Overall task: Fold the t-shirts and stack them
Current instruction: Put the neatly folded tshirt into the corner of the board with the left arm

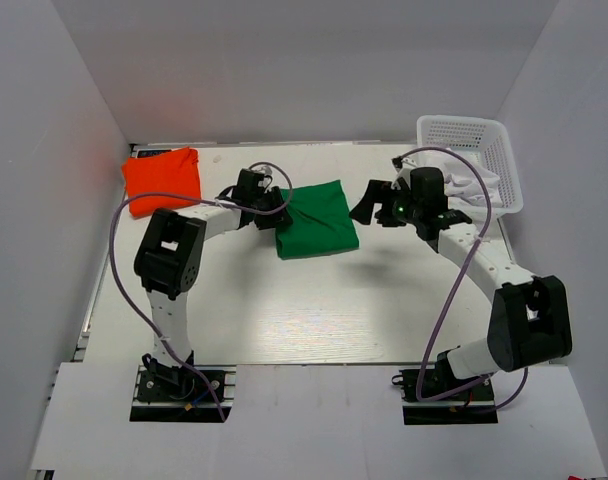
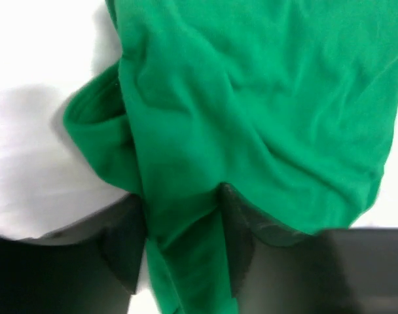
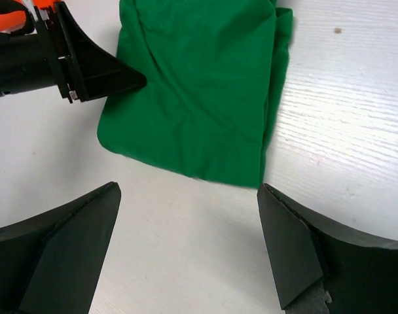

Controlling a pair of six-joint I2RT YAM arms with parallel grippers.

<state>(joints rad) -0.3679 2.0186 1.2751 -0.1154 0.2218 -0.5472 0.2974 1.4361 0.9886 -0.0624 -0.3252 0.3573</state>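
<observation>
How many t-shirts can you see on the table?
2. The green t-shirt lies folded in the middle, its edge between the fingers of the left tool. The orange t-shirt sits folded at the far left corner. White cloth in the basket may hide more.

green t-shirt [image 2: 251, 118]: far and right parts cut off in left wrist view
left gripper [image 2: 182, 209]: blurred (whether it pinches the fold is unclear)
orange-red t-shirt [image 3: 19, 8]: almost wholly in view at the far left
basket [image 1: 464, 130]: contents partly behind right arm
</observation>
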